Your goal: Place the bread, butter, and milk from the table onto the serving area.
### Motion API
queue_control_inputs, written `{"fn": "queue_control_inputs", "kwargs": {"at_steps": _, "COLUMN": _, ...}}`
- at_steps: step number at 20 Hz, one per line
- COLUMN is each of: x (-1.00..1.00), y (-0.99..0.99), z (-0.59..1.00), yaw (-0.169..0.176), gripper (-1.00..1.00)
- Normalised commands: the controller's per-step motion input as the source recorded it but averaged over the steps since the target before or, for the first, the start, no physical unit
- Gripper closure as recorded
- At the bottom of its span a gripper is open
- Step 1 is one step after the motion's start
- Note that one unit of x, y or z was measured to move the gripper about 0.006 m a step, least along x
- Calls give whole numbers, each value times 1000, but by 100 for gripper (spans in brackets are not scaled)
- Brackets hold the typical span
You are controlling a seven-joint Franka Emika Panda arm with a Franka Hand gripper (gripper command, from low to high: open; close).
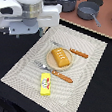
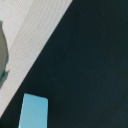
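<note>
The bread [image 1: 61, 57], a golden-orange loaf with pale dots, lies on the round tan plate [image 1: 50, 61] on the serving area, a beige striped placemat [image 1: 84, 80]. The butter [image 1: 46, 84], a yellow stick with a red-and-white mark, lies on the placemat near its front edge. In the wrist view a pale blue flat shape [image 2: 34, 111], probably the milk, sits on the dark table beside the placemat's edge [image 2: 35, 25]. The milk is hidden in the exterior view. My white arm [image 1: 27, 10] hangs over the table at the exterior view's upper left; its fingers are open.
An orange-handled knife [image 1: 78, 53] and fork [image 1: 55, 73] flank the plate. A pinkish-brown board [image 1: 104, 22] with grey pots [image 1: 88, 11] stands at the back on the exterior view's right. A grey curved object [image 2: 2, 55] shows at the wrist view's edge.
</note>
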Motion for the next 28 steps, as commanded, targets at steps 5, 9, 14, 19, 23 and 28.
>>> {"fn": "queue_control_inputs", "kwargs": {"at_steps": 5, "x": -724, "y": 570, "z": 0, "yaw": 43, "gripper": -100}}
{"fn": "queue_control_inputs", "kwargs": {"at_steps": 9, "x": -606, "y": 581, "z": 0, "yaw": 73, "gripper": -100}}
{"fn": "queue_control_inputs", "kwargs": {"at_steps": 14, "x": -462, "y": 528, "z": 0, "yaw": 125, "gripper": -100}}
{"fn": "queue_control_inputs", "kwargs": {"at_steps": 19, "x": -459, "y": 524, "z": -11, "yaw": 131, "gripper": -100}}
{"fn": "queue_control_inputs", "kwargs": {"at_steps": 23, "x": -489, "y": 500, "z": -75, "yaw": 137, "gripper": -100}}
{"fn": "queue_control_inputs", "kwargs": {"at_steps": 28, "x": -522, "y": 518, "z": -172, "yaw": 133, "gripper": -100}}
